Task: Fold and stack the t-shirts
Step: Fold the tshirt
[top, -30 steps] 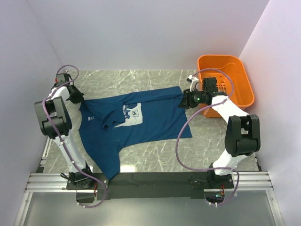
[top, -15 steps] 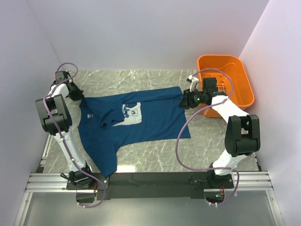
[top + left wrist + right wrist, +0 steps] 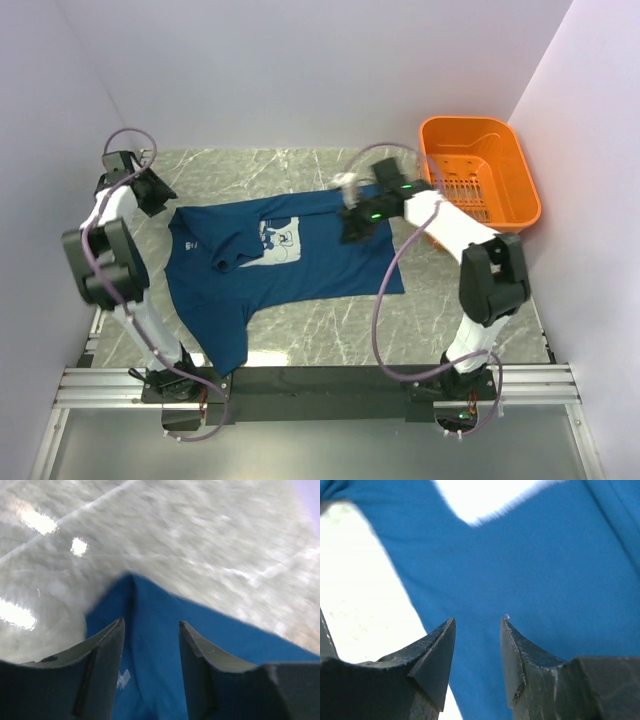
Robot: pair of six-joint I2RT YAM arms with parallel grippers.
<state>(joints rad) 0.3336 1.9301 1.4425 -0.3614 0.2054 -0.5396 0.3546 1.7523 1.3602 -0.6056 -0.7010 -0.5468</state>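
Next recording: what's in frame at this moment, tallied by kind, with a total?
T-shirts: 1, the dark blue t-shirt spread on the table
Baskets: 1, the orange basket
Robot arms: 2, with the left end effector and the right end effector both open
Total: 4

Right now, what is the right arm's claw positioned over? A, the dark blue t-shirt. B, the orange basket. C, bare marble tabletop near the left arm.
A: the right claw hangs with its fingers apart above the blue t-shirt, whose fabric fills most of its wrist view, while the orange basket sits off to its right.
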